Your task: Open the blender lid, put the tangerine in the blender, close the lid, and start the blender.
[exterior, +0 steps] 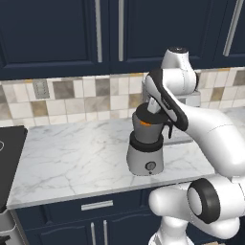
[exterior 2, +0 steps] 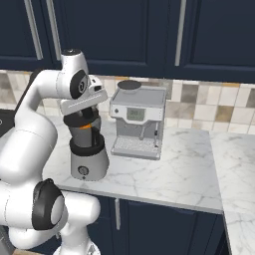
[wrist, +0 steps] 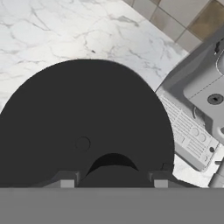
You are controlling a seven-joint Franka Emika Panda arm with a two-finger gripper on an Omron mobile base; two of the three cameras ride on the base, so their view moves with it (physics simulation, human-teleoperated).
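The countertop blender with a rounded silver-grey base, round front knob, black collar and dark smoky tapered jar (exterior: 145, 143) stands near the front edge of the white, grey-veined marble counter (exterior: 72, 158), with broad bare stone to its left and a narrower strip in front of it. Through the jar's tinted wall a small bright orange tangerine (exterior: 146, 123) shows, sitting high inside. From the hand camera, the round matt-black blender lid (wrist: 87, 127) lies directly under the hand, its small upright knob rising between the two dark fingertips. The two-finger gripper (wrist: 113, 183) is set narrow around that knob and appears to clamp it, though the contact itself is hidden at the frame's bottom; whether the lid is fully seated on the jar's mouth cannot be told. Just beside the blender, to its right, stands a boxy brushed-silver coffee machine (exterior 2: 138, 122) with a ridged drip tray, close but apart. A beige and brown tiled backsplash (exterior: 72, 98) and navy cabinets (exterior: 57, 33) close off the back.
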